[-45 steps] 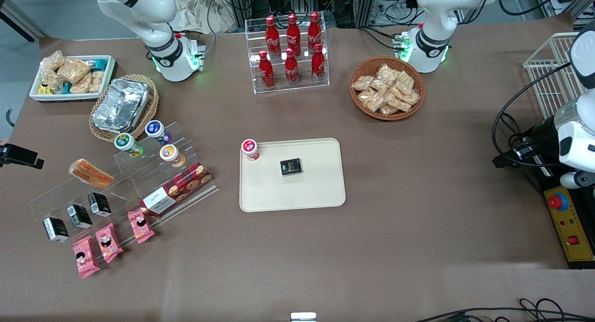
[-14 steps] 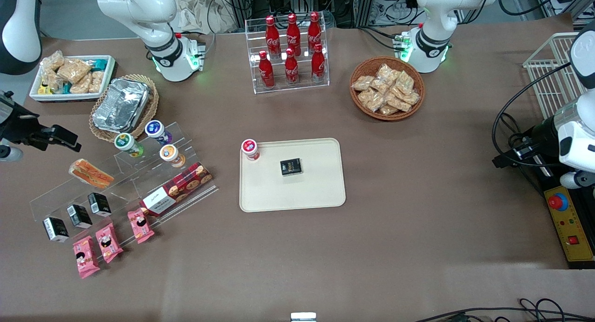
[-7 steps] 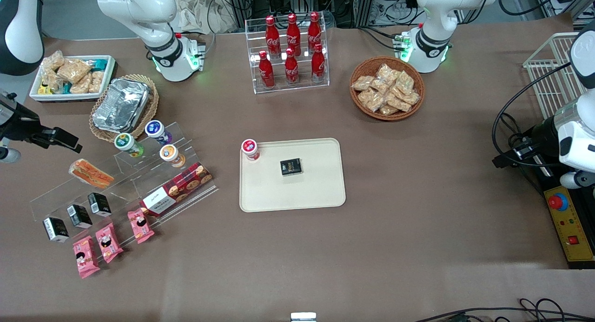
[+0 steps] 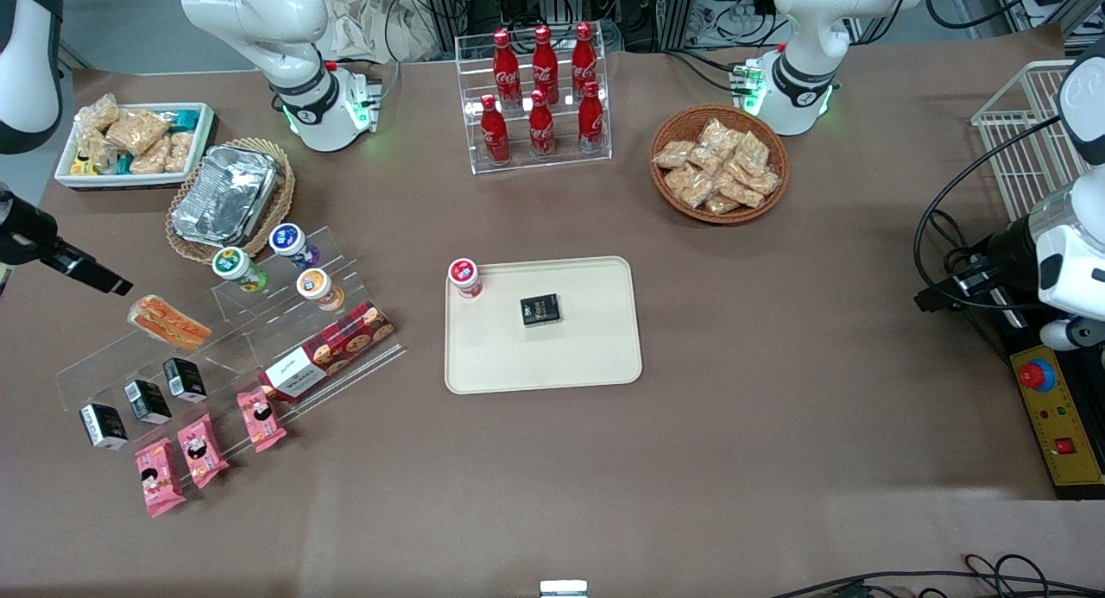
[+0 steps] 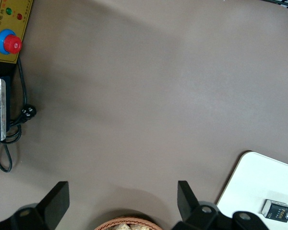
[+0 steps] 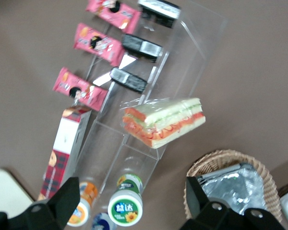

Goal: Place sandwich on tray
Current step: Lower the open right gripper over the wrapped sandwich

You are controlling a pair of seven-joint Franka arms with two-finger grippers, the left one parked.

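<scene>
The gripper (image 6: 129,199) was seen hovering above the desk (image 4: 777,365) at the working arm's end, near the clear acrylic stand (image 4: 224,339). Jaws were spread wide, nothing held between them; both fingers (image 6: 69,194) were visible in the right wrist view with open air between. In the front view only one dark finger of the gripper (image 4: 86,274) could be made out, just beside the sandwich (image 4: 168,322) and slightly farther from the front camera.

The sandwich (image 6: 163,122) was lying on the upper step of the stand, wrapped, untouched, filling edge showing orange-red and green. It was well apart from the tray (image 4: 596,356), which sat mid-desk.

On the tray were noted a small black box (image 4: 540,310) and a red-capped cup (image 4: 464,277) at its corner.

Around the sandwich: black boxes (image 6: 134,79) on a lower step, pink snack packets (image 6: 98,43) on the lowest step in front, a cookie box (image 6: 62,153), capped cups (image 6: 125,206), and a foil container (image 6: 237,189) in a wicker basket (image 6: 206,165).
</scene>
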